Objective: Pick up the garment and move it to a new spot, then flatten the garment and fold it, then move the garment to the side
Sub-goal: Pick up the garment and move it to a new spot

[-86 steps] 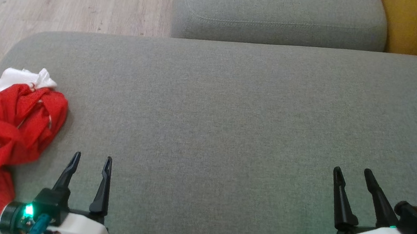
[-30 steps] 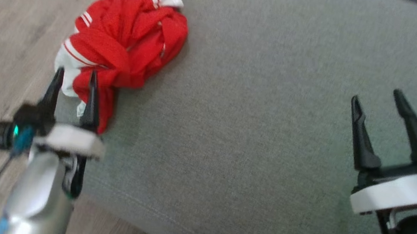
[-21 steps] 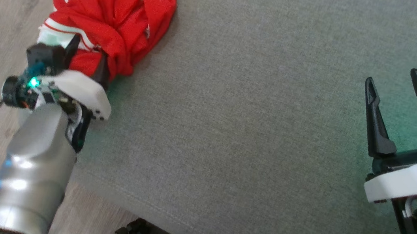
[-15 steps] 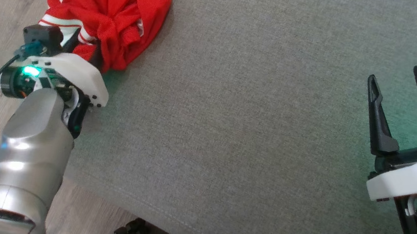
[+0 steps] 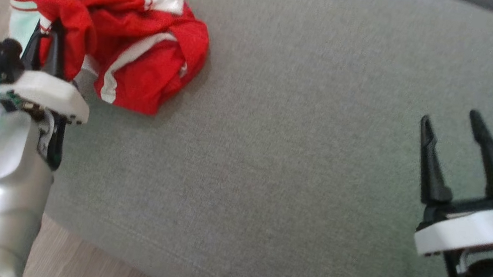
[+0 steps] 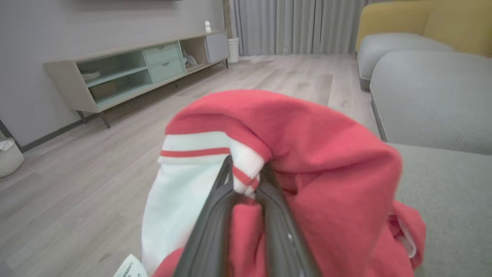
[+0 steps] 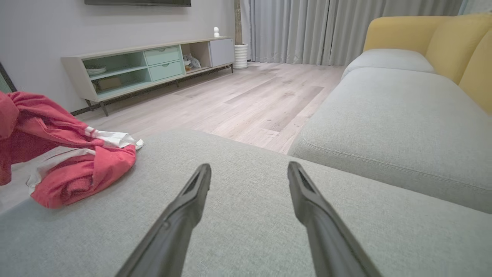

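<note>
My left gripper has jaws clamped on the striped cuff of the red garment, tips buried in cloth; right gripper has jaws wide apart.

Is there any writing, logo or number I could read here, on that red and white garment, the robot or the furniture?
Nothing in these pictures can be read as text.
Small white tag at the edge of the garment: any print on it is too blurred to read.
Garment's red and white fabric: stripes, no letters or numbers visible.
Cabinet by the wall: no lettering visible.
</note>
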You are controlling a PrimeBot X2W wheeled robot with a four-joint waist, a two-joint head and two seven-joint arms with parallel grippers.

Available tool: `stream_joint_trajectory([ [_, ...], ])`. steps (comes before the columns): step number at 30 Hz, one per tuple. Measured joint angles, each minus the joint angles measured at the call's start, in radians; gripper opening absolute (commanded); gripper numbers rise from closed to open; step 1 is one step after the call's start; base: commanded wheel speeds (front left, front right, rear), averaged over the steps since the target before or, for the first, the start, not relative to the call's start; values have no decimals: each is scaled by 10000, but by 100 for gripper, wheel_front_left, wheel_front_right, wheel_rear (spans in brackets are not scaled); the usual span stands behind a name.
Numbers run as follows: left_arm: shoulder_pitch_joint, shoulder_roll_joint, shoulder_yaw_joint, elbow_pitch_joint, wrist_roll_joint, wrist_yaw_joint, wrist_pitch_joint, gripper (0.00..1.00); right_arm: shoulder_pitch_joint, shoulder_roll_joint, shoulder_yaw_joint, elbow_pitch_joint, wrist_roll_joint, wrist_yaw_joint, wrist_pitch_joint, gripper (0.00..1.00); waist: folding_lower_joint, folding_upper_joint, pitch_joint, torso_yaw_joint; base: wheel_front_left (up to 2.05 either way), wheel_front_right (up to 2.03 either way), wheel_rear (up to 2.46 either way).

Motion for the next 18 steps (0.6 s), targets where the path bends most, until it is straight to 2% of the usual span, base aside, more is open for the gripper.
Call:
stream_joint_trajectory([
  [8,2491,301,21,-3133,198,487,-8,0,747,408,19,443,186,0,-520,100,-2,0,-1506,-419,0,0,0],
  [14,4057,184,-568,-5643,228,621,1116,0,1035,571,46,527,351,0,-650,100,-1,0,-1906,-1478,0,0,0],
  [18,4338,-107,-1223,-6612,299,589,1808,0,1028,617,71,552,370,0,-750,100,0,0,-1938,-2389,0,0,0],
])
